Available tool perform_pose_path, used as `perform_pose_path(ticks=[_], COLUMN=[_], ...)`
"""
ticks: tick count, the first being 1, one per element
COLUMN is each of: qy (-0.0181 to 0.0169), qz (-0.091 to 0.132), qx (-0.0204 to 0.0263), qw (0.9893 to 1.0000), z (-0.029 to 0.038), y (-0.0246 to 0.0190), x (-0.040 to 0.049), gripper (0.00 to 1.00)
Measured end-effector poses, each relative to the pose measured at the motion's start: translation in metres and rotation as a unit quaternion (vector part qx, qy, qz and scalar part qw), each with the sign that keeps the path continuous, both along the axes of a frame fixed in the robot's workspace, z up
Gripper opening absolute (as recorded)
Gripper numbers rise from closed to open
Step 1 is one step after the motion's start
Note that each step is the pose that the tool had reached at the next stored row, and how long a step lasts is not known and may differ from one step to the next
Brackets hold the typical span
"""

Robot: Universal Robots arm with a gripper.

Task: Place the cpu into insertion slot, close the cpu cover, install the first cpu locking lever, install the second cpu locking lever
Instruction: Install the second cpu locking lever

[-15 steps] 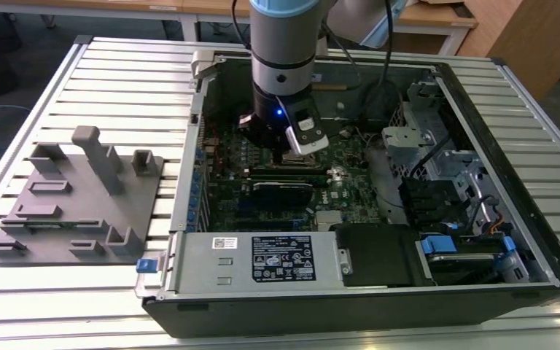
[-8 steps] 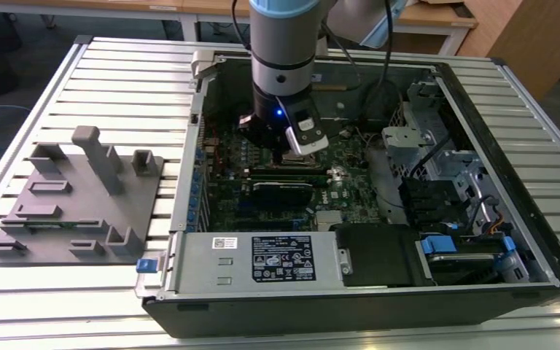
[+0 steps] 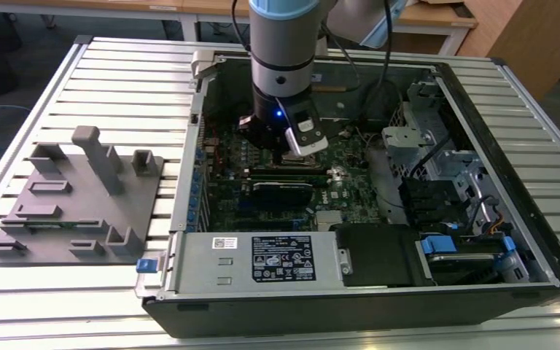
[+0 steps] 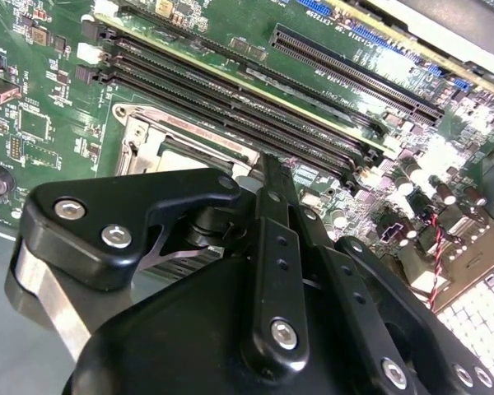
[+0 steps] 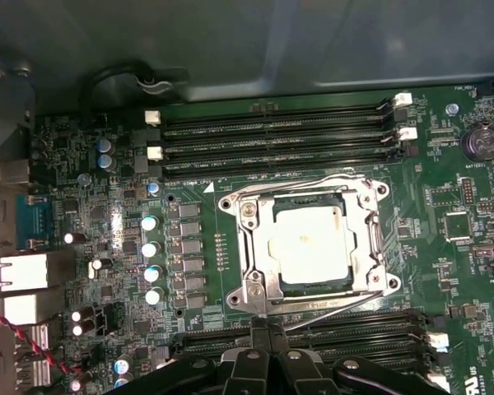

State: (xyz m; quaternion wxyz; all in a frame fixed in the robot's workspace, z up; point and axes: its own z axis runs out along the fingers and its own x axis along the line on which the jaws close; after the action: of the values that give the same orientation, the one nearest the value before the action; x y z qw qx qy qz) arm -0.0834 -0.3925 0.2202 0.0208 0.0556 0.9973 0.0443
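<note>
Fingers (image 5: pixel 263 331) pressed together, gripping nothing, hover just beside the silver cpu (image 5: pixel 310 245) seated under its closed cpu cover (image 5: pixel 251 247), arm vertical.

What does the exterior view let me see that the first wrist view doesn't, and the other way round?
The exterior view alone takes in the whole open computer case on the slatted table, the grey fixture block at the exterior view's left, the power supply box, and the arm reaching down.

The first wrist view alone shows the cpu seated in the insertion slot, with the cpu cover closed around it.

Both show the green motherboard, the black memory slots and the gripper near the socket.
</note>
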Motion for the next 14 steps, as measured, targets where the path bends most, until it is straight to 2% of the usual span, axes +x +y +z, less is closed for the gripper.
perform_pose_path(ticks=[14], qy=[0.0], qz=[0.0], qx=[0.0], qw=[1.0], z=[-0.0021], y=[0.0], x=[-0.002], gripper=[0.11])
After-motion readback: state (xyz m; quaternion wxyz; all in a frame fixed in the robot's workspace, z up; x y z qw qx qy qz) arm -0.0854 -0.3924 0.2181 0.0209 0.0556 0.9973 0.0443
